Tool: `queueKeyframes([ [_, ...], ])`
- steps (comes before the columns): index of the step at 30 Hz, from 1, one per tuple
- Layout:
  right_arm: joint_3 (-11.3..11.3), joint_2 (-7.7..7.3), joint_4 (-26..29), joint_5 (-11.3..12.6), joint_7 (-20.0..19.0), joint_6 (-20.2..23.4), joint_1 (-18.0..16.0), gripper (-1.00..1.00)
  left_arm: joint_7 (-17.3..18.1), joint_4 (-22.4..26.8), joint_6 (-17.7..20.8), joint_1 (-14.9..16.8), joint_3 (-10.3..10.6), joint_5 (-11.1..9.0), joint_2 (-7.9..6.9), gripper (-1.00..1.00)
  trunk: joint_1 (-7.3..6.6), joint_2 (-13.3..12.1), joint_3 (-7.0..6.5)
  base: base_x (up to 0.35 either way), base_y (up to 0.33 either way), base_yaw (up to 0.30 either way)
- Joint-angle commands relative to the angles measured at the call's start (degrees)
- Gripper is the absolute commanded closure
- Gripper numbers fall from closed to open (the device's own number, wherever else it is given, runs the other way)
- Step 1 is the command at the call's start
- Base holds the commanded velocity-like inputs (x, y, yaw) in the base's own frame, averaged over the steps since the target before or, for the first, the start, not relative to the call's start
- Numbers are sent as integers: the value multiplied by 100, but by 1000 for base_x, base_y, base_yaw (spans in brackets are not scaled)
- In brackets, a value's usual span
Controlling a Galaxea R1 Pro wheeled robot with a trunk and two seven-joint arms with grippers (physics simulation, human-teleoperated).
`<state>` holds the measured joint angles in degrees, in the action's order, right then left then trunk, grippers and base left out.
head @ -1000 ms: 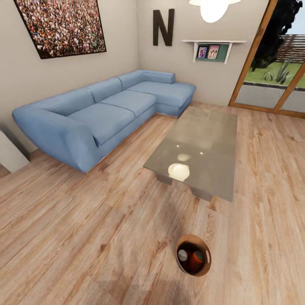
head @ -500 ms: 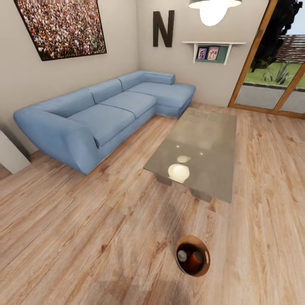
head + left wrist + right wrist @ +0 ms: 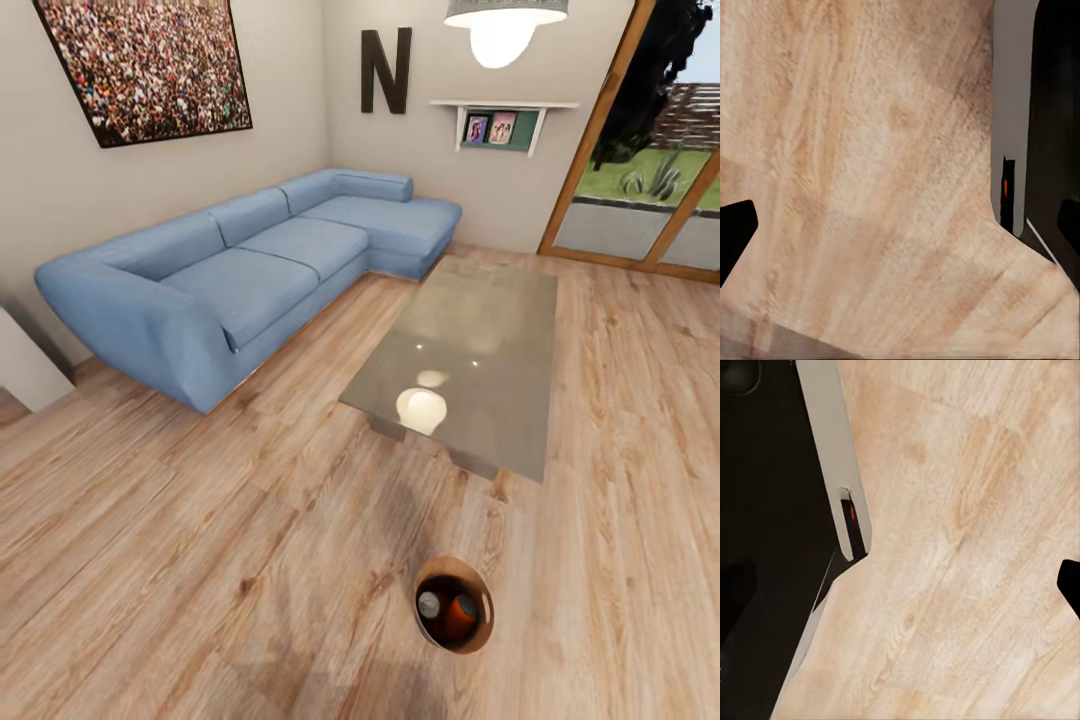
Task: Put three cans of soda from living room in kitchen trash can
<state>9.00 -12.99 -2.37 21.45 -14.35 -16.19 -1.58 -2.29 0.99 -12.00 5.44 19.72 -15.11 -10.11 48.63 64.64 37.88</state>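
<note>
Left gripper [image 3: 900, 232] and right gripper [image 3: 907, 607] both hang spread wide over bare wood floor [image 3: 200, 560], holding nothing. At lower centre of the head view the trash can [image 3: 482, 630] stands on the floor, an orange soda can [image 3: 462, 612] and a grey-topped can [image 3: 430, 604] inside, near the glass table [image 3: 470, 340]; blue sofa [image 3: 250, 270] at left.

Tash can [image 3: 478, 640]: inside shadowed; grey top and orange can [image 3: 463, 607] visible, further cans hidden or indistinct. Crowd picture [image 3: 150, 65] and ceiling lamp [image 3: 500, 25] cut by top edge. Shelf photos [image 3: 490, 127] too small to read. Left end effector [image 3: 900, 232] and right end effector [image 3: 900, 607]: fingertips cut off at frame edges.
</note>
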Motion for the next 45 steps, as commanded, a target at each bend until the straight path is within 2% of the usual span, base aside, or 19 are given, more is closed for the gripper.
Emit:
queueKeyframes([
  [1, -2, 0, 0, 3, 0, 0, 0, -100, 54, -2, 40, 0, -1, -2, 2, -100, -23, -42, -19, 0, 0, 0],
  [4, -7, -1, 0, 10, 3, -2, 0, -100, 177, -3, 299, 1, -2, -6, 6, -100, -89, -162, -72, 0, 0, 0],
  [6, -13, -5, 0, 16, 69, -8, 0, -100, 253, 2, 712, 1, -5, -23, 8, -100, -132, -242, -108, 0, 0, 0],
  [8, 3, 1, 3, 10, 538, -10, 0, -100, 286, 8, 902, 1, -12, -36, 9, -100, -176, -322, -144, 0, 0, 0],
  [13, 18, 2, 7, 10, 1006, -8, 0, -100, 299, 8, 990, 1, -31, -45, -8, -100, -286, -523, -234, 0, 0, 0],
  [19, 9, -1, 8, 21, 1183, -2, 0, -100, 309, 1, 1059, 1, -54, -55, -39, -100, -418, -763, -342, 0, 0, 0],
  [27, -2, -7, 9, 39, 1220, 44, 0, -100, 386, 12, 1005, 1, -71, -75, -60, -100, -594, -1084, -485, 0, 0, 0],
  [35, 15, 8, 9, 29, 1116, 145, 0, -100, 403, 17, 499, 1, -76, -81, -54, -100, -769, -1405, -629, 0, 0, 0],
  [40, 16, 9, 9, 33, 1054, 191, 0, -100, 391, 21, 404, 1, -87, -113, -70, -100, -879, -1606, -719, 0, 0, 0],
  [42, 20, 11, 9, 25, 1043, 198, 0, -100, 386, 22, 365, 1, -107, -197, -119, -100, -923, -1686, -755, 0, 0, 0],
  [43, 25, 13, 9, 13, 1035, 204, 0, -100, 368, 21, 315, 1, -159, -352, -197, -100, -945, -1726, -773, 0, 0, 0],
  [45, 27, 14, 9, 2, 1030, 207, 0, -100, 334, 18, 270, 1, -222, -534, -273, -100, -989, -1806, -809, 0, 0, 0],
])
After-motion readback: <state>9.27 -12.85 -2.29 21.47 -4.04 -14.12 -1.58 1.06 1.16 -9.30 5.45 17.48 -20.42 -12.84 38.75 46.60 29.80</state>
